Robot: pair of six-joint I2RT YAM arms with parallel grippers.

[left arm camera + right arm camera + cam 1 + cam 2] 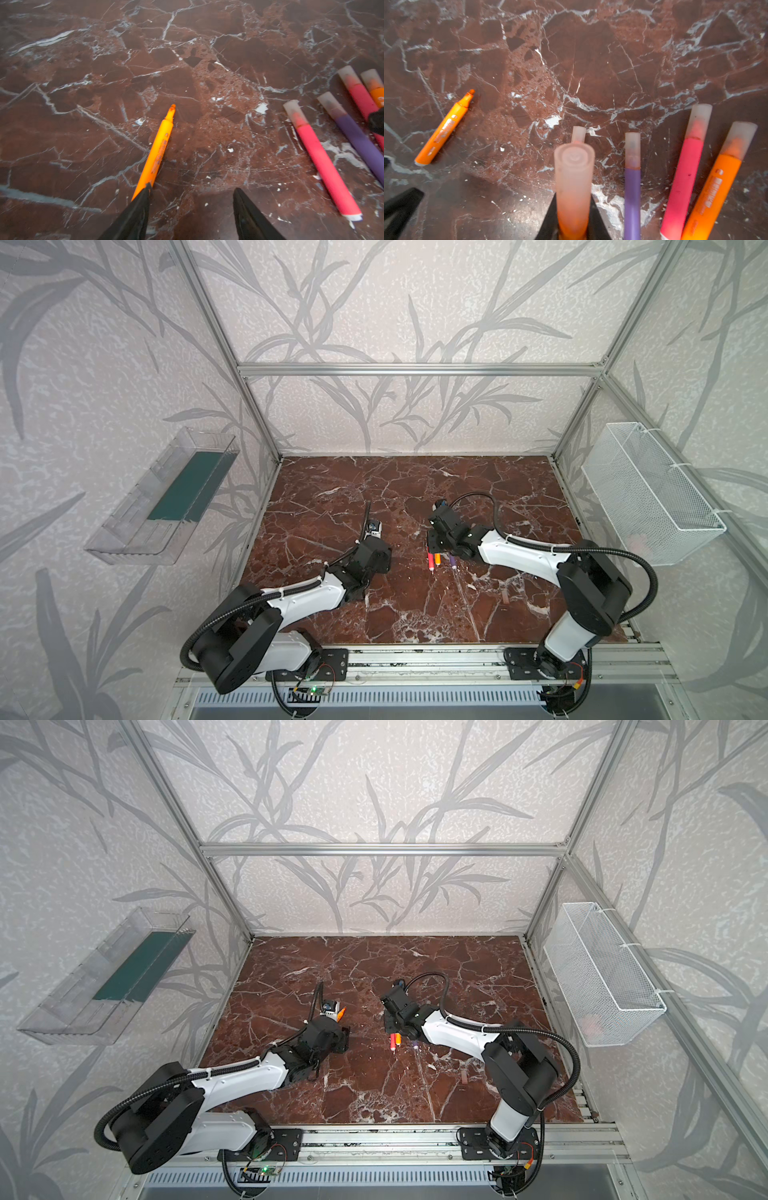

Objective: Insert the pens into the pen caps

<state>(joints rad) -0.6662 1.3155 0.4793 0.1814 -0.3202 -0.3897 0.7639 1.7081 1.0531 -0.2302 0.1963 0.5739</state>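
A bare-tipped orange marker pen without a cap (pixel 160 145) lies flat on the brown white-veined marble surface (pixel 187 41). The left arm's jaws stand apart, released, with one black finger (pixel 133 216) just beside the pen's rear end and the other well clear of it. In a top view the pen (pixel 341 1013) shows beside the left wrist, well apart from the other pens.

The right arm's jaws are clenched on an orange pen wearing a translucent cap (pixel 574 172), held above the surface. Just beside them four pens lie in a loose row, each wearing a cloudy cap: a pink-red pen (pixel 320 158), a purple pen (pixel 353 135), a second pink-red pen (pixel 359 93) and a third orange pen (pixel 377 93).

A small pale piece (pixel 504 597) lying alone nearer the right arm's base may be another cap; it is too small to tell
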